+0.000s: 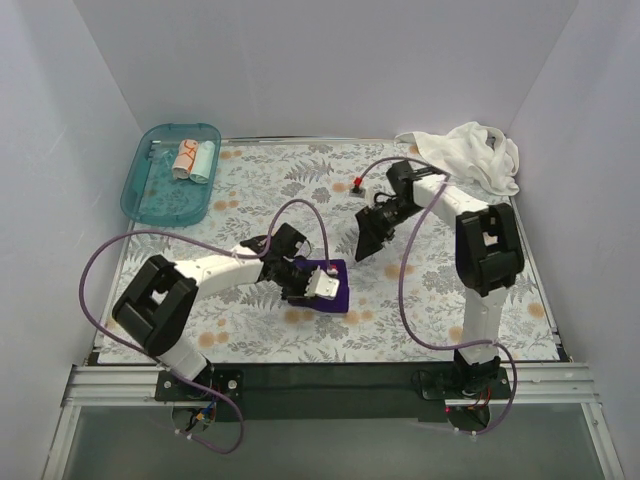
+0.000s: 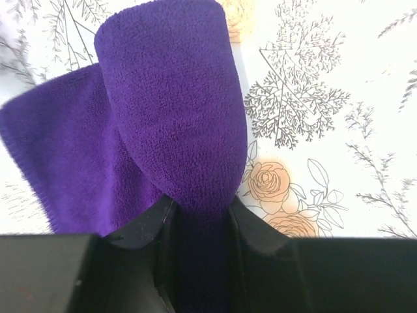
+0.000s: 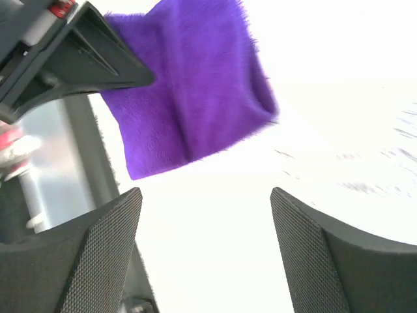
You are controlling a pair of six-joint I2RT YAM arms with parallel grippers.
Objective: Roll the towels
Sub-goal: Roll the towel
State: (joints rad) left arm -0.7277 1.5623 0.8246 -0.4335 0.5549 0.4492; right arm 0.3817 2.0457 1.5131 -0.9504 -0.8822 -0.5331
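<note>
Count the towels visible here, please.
4: the purple towel, pinched in the left gripper mid-table; the white towel, crumpled at the far right corner; the white-orange roll and the pale teal roll, in the tray. More may be hidden.

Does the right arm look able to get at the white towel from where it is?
Probably yes. The right gripper is open and empty, and the white towel lies bunched in the far right corner, just beyond that arm's forearm, with nothing lying between them. The arm would have to swing back toward it.
</note>
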